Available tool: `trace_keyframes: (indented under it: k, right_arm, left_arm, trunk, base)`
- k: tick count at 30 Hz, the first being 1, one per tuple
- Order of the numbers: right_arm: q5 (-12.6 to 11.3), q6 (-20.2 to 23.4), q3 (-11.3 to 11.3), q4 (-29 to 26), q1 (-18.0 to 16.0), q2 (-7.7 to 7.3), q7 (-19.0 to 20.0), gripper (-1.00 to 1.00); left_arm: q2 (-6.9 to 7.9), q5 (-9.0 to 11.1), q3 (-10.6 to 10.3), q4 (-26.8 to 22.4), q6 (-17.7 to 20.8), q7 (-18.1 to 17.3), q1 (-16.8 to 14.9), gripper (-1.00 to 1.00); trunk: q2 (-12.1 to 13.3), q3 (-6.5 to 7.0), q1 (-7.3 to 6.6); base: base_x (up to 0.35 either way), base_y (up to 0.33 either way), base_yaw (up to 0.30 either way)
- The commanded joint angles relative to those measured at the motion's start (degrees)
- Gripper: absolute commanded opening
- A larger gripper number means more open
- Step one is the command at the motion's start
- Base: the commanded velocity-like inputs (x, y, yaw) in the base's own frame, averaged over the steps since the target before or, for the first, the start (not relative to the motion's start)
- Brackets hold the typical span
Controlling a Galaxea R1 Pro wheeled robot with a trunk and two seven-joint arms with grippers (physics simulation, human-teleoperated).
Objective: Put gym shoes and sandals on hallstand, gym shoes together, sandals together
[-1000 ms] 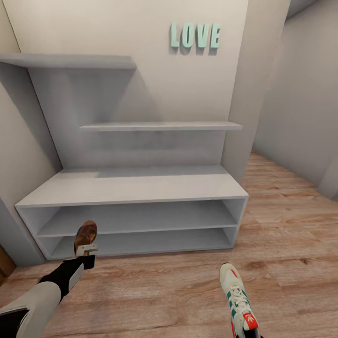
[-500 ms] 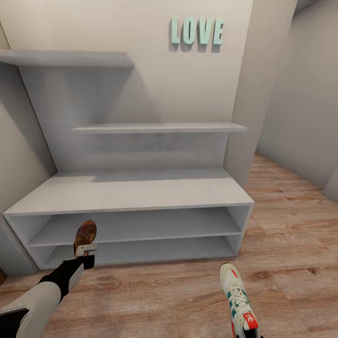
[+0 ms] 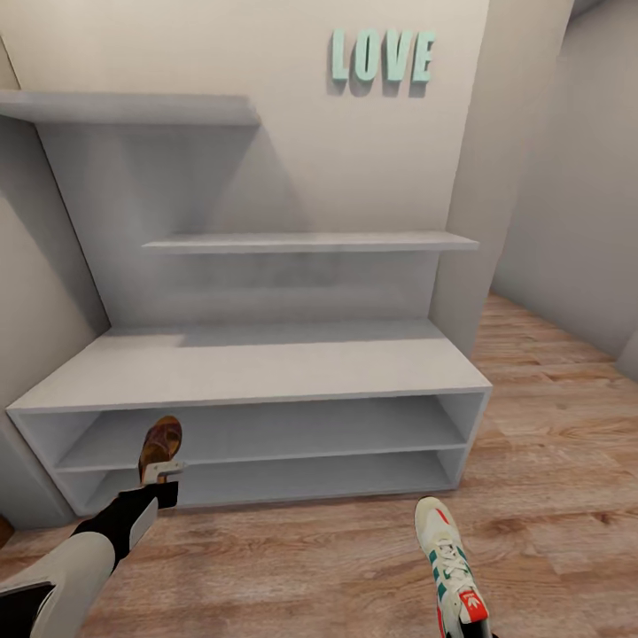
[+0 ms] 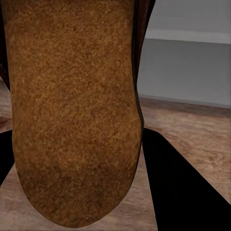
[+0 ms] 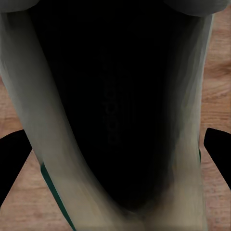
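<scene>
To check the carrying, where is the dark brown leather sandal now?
In the head view, the dark brown leather sandal is held up by the left gripper, in front of the pale grey shoe rack.

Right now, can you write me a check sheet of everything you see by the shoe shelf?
Surface: wood-plank corridor floor, nothing lying on it in view.
Job's things: hallstand pale grey, bench top and both open shelves bare; one brown sandal held up in front of its lower shelves; one white gym shoe with green stripes held up above the floor.
Clutter: nothing seen.
Grippers: left gripper shut on the sandal; right gripper at the gym shoe's heel end, mostly out of frame, the shoe's dark opening facing its wrist camera.
Cables: nothing seen.
Surroundings: mint LOVE letters on the wall, two stepped wall shelves, corridor leading off right.
</scene>
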Motion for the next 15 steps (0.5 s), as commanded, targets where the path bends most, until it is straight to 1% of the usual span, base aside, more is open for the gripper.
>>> trace_keyframes:
  k: [1, 4, 10, 15]
  right_arm:
    - [0.3, -0.2, -0.5, 0.1, 0.0, 0.02, 0.4, -1.00]
    - [0.3, -0.2, -0.5, 0.1, 0.0, 0.02, 0.4, -1.00]
    - [0.3, -0.2, -0.5, 0.0, 0.0, 0.02, 0.4, -1.00]
    - [0.3, -0.2, -0.5, 0.0, 0.0, 0.02, 0.4, -1.00]
  left_arm:
    - [-0.03, -0.5, 0.3, -0.1, 0.4, 0.0, 0.0, -1.00]
    - [-0.03, -0.5, 0.3, -0.1, 0.4, 0.0, 0.0, -1.00]
    - [-0.03, -0.5, 0.2, -0.1, 0.4, -0.1, 0.0, -1.00]
    - [-0.03, -0.6, 0.2, -0.1, 0.4, -0.1, 0.0, -1.00]
  trunk:
    - [0.0, -0.05, -0.01]
    - [0.0, -0.05, -0.01]
    - [0.0, -0.05, -0.01]
    - [0.0, -0.05, -0.01]
  base:
    - [0.091, 0.011, 0.000]
    - [0.188, 0.045, 0.000]
    - [0.274, 0.087, 0.000]
    - [0.117, 0.039, 0.000]
